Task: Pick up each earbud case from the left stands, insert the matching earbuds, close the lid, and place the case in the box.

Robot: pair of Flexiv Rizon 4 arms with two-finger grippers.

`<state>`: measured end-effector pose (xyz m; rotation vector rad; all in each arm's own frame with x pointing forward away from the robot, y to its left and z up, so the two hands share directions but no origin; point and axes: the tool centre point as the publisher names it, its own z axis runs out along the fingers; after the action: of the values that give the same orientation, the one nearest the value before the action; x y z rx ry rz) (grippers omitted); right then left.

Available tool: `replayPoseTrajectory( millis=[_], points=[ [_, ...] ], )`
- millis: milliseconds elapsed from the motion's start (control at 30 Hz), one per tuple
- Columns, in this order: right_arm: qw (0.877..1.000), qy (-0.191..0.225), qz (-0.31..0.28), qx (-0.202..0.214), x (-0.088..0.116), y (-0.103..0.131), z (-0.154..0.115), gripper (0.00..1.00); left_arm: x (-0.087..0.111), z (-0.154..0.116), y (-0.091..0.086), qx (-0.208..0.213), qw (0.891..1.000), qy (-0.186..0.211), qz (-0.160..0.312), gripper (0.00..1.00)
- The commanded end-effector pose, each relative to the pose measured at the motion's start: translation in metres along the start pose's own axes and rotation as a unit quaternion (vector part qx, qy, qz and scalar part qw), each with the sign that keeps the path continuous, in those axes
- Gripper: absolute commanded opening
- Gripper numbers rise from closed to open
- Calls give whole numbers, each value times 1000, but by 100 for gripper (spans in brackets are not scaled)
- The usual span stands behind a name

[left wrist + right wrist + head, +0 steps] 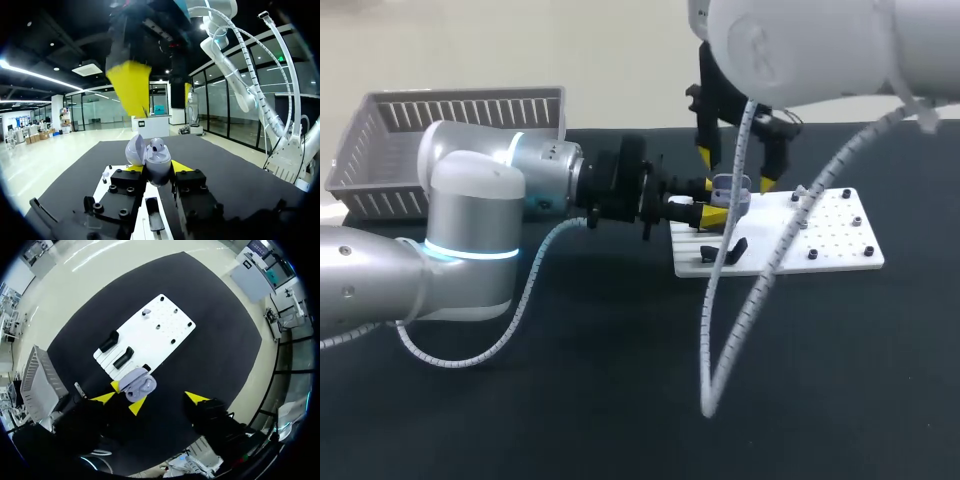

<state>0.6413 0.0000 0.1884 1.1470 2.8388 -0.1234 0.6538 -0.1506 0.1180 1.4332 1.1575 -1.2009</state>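
One case (732, 190), lid open, is pinched by the left end effector (713, 201) at centre frame; right end effector (735, 170) hangs spread above it; closing the lid and reaching the box (460, 110), upper left, seemingly remain.

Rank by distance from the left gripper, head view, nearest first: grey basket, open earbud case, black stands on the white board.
1. open earbud case: clamped in the jaws of the left gripper.
2. black stands: just below it, on the white board.
3. grey basket: far off at the table's back left, behind the left arm.
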Motion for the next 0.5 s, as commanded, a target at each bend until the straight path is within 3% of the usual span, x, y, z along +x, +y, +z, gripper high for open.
replayPoseTrajectory(
  millis=[33, 500],
  points=[
    [997, -36, 19, -71, -6, -39, -3, 100, 1, 0, -1, -1, 1000, -1, 1, 0],
    [994, -51, 82, -59, -73, -69, 8, 100, 1, 0, -1, -1, 1000, -1, 1, 0]
  ],
)
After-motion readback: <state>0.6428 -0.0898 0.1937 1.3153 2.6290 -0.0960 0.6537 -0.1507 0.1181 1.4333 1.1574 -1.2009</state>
